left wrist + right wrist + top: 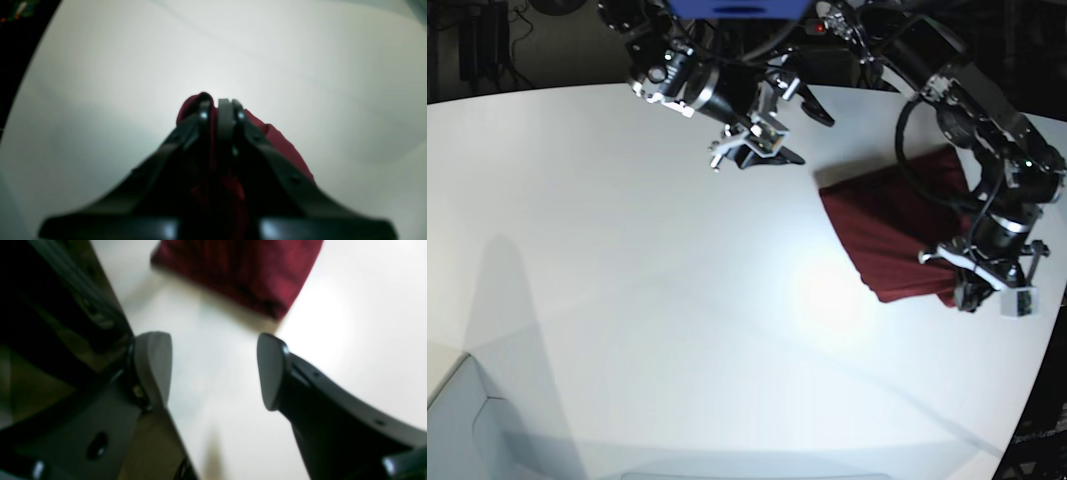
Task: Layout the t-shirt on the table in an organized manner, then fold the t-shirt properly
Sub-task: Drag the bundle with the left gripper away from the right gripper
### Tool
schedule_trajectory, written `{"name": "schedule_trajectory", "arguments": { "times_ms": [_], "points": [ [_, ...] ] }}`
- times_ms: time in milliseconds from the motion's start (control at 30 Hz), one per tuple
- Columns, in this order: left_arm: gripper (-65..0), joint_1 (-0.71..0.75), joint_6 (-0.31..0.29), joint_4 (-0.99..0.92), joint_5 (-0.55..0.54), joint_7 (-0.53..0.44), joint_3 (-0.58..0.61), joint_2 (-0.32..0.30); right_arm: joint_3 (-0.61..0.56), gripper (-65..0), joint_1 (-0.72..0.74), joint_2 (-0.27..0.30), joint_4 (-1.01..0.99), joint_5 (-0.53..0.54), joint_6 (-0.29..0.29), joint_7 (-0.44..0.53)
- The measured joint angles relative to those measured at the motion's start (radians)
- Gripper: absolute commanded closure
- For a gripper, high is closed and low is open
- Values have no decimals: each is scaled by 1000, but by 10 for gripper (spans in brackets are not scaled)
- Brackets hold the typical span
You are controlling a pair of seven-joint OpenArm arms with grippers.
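We see the t-shirt (pixel 897 228) lying at about three o'clock on the surface (pixel 627 300) in the base view, well toward the right edge. It is a plain dark maroon cloth, soft and matte, gathered into a rough slanted quadrilateral with creases running across it. No print, label or writing shows on it.

The surface is white, smooth and glossy, with a bright glare patch just left of the shirt's lower corner and a curved outer edge at the bottom right.

The left tool (pixel 967 285) sits at the shirt's lower right corner, at roughly four o'clock. In the left wrist view its dark, hard fingers (pixel 224 116) are drawn nearly together, with a fold of maroon fabric (pixel 193 105) pinched between them and bulging up past the tips; more cloth trails off to the right of the tool. That view is soft in focus, so we cannot make out the weave.

The right tool (pixel 762 145) hangs over bare surface at about twelve o'clock, apart from the shirt's upper left corner. In the right wrist view its jaws stand wide apart with nothing between them; the pads (pixel 155 363) look pale grey, smooth and rounded, set on black arms. A corner of the shirt (pixel 240 273) lies beyond the tips, not touching them.
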Motion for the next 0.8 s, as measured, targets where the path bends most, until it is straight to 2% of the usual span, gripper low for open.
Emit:
{"name": "schedule_trajectory", "arguments": {
  "times_ms": [233,433,533,667,800],
  "points": [
    [-4,-13,0,53,2,135,-137,0,0,-401,7,-1,0,2,0,-2],
    [-4,21,0,24,0,124,-259,-9,0,-401,6,-1,0,2,0,-1],
    [-4,31,0,-37,10,134,-272,-12,0,-401,3,-2,0,2,0,-1],
    [-6,32,0,-160,-5,118,-269,-60,0,-401,3,-1,0,2,0,-2],
    [-10,40,0,-235,2,128,-298,-69,-3,-401,0,-2,0,2,0,-1]
  ]
}}
